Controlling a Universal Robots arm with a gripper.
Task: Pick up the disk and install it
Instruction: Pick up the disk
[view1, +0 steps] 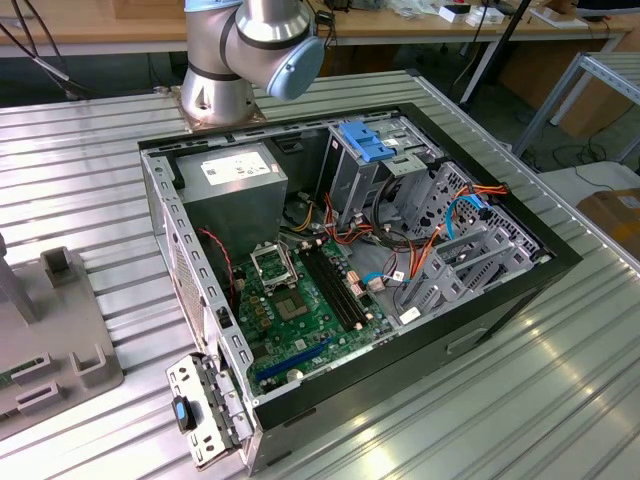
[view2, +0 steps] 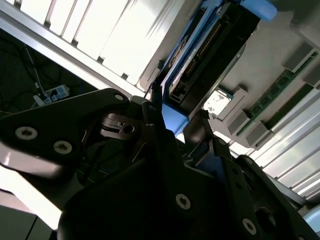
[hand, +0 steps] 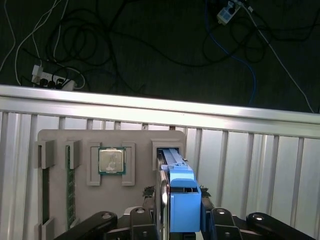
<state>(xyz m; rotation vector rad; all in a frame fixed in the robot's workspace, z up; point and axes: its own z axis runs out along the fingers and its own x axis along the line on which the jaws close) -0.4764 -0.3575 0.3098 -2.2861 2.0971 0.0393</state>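
Gripper (hand: 181, 215) fingers (hand: 145, 220), two of them, are part open around the one disk (hand: 184, 200), which stands on edge in its slot in the grey tray (hand: 60, 137). One processor chip (hand: 111, 161) lies near it. The tray sits close to the surface (hand: 250, 160) edge. In the exterior view it is at eight o'clock from the open computer case (view1: 470, 330), with bare ribbed metal between them.
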